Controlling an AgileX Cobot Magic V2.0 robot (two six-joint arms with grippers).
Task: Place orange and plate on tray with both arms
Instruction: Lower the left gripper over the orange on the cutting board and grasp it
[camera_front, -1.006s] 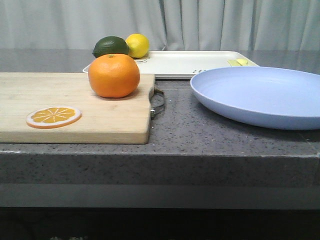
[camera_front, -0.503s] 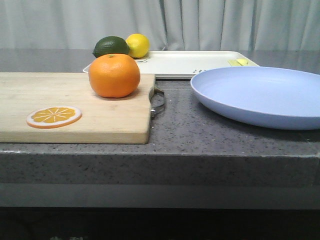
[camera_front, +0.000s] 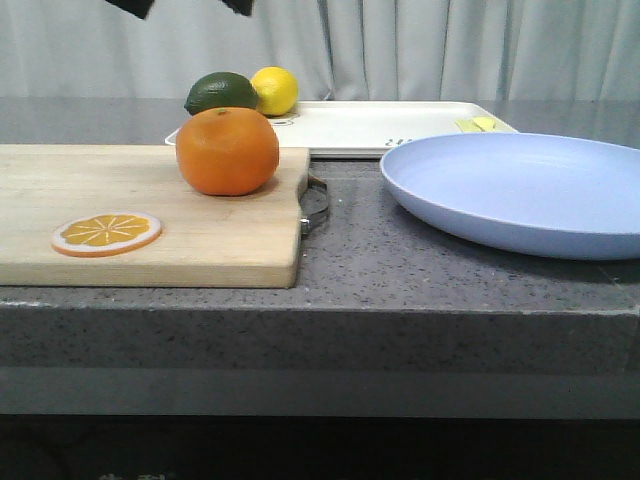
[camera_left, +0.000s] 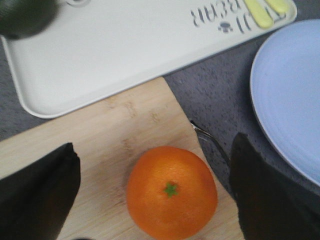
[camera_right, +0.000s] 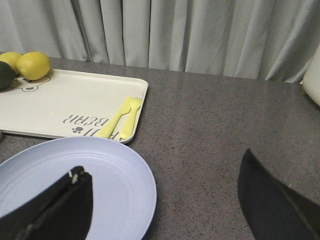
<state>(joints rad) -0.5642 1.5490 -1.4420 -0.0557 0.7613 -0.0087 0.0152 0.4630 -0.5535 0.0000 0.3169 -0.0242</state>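
Observation:
The orange (camera_front: 227, 151) sits on a wooden cutting board (camera_front: 150, 210) at the left. In the left wrist view it (camera_left: 171, 191) lies below and between my open left fingers. My left gripper (camera_left: 154, 142) hangs above it without touching; only its tips (camera_front: 190, 6) show at the top of the front view. The lavender-blue plate (camera_front: 520, 190) rests on the counter at the right. My right gripper (camera_right: 164, 165) is open, one finger (camera_right: 60, 205) over the plate (camera_right: 75, 170), the other past its rim. The cream tray (camera_front: 380, 125) lies behind both.
A dark green fruit (camera_front: 220, 93) and a lemon (camera_front: 275, 90) sit on the tray's far left corner, and yellow cutlery (camera_right: 122, 117) lies at its right end. An orange slice (camera_front: 106, 233) lies on the board. The board's metal handle (camera_front: 316, 203) sticks out towards the plate. Curtain behind.
My left gripper's fingertips have come into the top of the front view above the orange. The orange, plate and tray have not moved.

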